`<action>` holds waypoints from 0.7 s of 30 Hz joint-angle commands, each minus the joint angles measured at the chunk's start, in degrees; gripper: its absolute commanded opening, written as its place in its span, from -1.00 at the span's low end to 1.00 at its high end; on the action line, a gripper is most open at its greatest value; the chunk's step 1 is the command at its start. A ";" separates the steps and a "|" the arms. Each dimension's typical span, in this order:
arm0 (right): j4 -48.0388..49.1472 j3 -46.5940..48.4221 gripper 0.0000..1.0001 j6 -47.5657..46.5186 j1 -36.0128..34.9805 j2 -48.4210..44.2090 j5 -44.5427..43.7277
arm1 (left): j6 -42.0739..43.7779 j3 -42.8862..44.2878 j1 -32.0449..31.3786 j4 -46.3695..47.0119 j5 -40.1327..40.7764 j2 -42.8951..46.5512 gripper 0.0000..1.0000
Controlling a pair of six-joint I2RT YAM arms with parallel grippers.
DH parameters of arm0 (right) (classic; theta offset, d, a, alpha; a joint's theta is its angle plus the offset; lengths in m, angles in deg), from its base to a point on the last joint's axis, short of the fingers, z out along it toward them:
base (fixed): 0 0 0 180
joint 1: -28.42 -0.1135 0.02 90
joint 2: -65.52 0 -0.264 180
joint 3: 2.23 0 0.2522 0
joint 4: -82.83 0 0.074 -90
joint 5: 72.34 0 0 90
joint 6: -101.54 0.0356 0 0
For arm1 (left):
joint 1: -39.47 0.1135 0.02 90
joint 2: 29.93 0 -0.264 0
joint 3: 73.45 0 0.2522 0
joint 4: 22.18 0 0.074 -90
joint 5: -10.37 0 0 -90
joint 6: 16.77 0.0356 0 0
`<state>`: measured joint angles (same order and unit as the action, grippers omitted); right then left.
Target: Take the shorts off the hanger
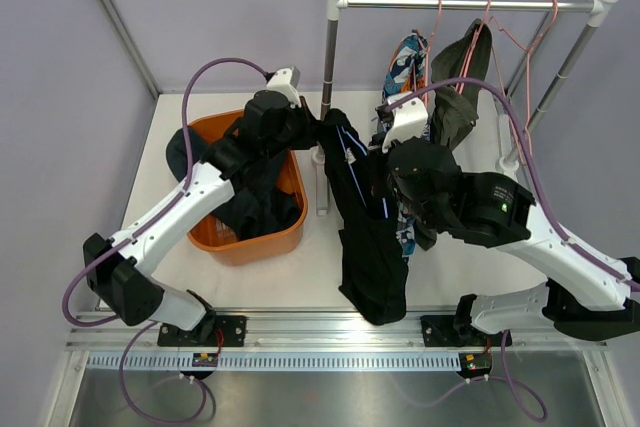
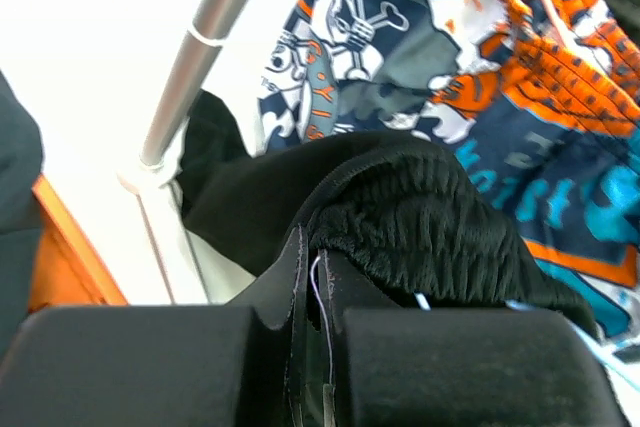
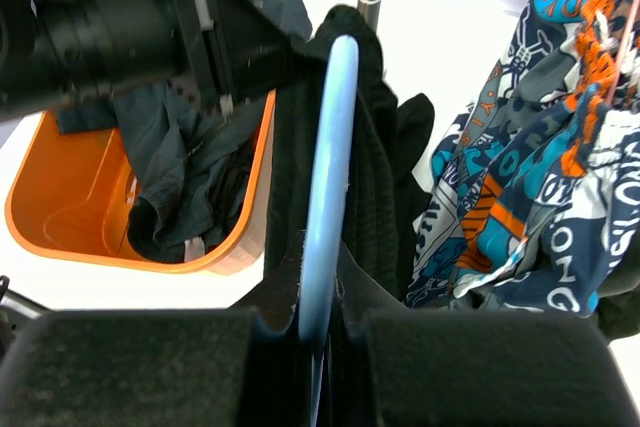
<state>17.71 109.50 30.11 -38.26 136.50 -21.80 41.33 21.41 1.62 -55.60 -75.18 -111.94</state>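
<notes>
Left claw: the left gripper [image 2: 312, 282] has its fingers pressed together on a bunched fold of the black fabric shorts. Only a thin layer of cloth shows between the pads.
Right claw: the right gripper [image 3: 318, 292] is pinched on the same garment. Something light blue runs straight up out of the fingers toward 12 o'clock in the right wrist view.
Black shorts, position: they are held up between the two claws at the centre of the top view. The body hangs toward 6 o'clock, and the lower hem reaches the white table top [image 1: 290, 282] near the arm bases.
Contact with a hanger: cannot tell for the black pair.
Orange plastic basket [image 1: 250, 247]: at 9 o'clock from the black pair, just beside it.
Dark navy fabric shorts [image 1: 262, 209]: lying crumpled inside the basket, under the left arm.
Metal rail on white posts [image 1: 470, 4]: at 12 to 1 o'clock from the claws.
Blue-white-orange patterned shorts [image 1: 407, 62]: hanging from the rail, directly behind the right wrist.
Olive green shorts [image 1: 458, 87]: hanging at 3 o'clock of the patterned pair, touching it.
Pink wire hangers [image 1: 497, 22]: hooked over the rail above the two hanging pairs.
</notes>
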 commanded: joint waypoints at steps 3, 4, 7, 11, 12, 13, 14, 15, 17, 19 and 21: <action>-0.59 0.46 -1.00 1.91 -2.58 -2.34 2.02 | 3.07 3.27 3.04 1.91 8.30 -2.00 -1.00; -0.50 0.46 -1.00 1.74 -2.67 -2.42 1.85 | 3.51 3.19 3.13 1.82 7.95 -2.27 -1.00; -0.59 0.81 -1.00 1.56 -2.85 -2.25 2.55 | 6.23 5.81 3.39 0.25 9.94 -3.32 -1.00; -0.07 0.12 -1.00 1.56 -3.37 -2.16 3.69 | 6.85 8.37 6.37 -1.35 6.46 -5.17 -1.00; 0.11 -0.06 -1.00 1.56 -3.37 -2.16 3.95 | 6.85 8.63 6.47 -1.35 6.19 -5.43 -1.00; 0.20 0.02 -1.00 1.39 -3.37 -2.08 4.13 | 7.03 8.81 6.56 -1.35 6.88 -5.61 -1.00; 0.29 0.11 -1.00 1.30 -3.46 -1.81 4.39 | 6.94 8.90 6.64 -1.43 6.98 -5.78 -1.00; 0.29 0.29 -1.00 1.12 -3.46 -1.64 4.48 | 6.94 9.16 6.91 -1.43 6.80 -6.22 -1.00; -0.24 0.81 -1.00 1.03 -3.55 -1.20 4.66 | 7.03 9.16 7.08 -1.35 6.19 -6.49 -1.00; 0.02 0.73 -1.00 0.95 -3.46 -1.20 4.57 | 7.55 8.90 7.08 -1.61 5.58 -6.93 -1.00; 0.46 0.64 -1.00 0.59 -3.46 -1.11 4.83 | 7.38 7.76 7.08 -1.52 4.78 -6.93 -1.00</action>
<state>17.39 108.98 30.41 -40.51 136.52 -19.07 46.71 27.97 7.04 -60.32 -73.67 -118.20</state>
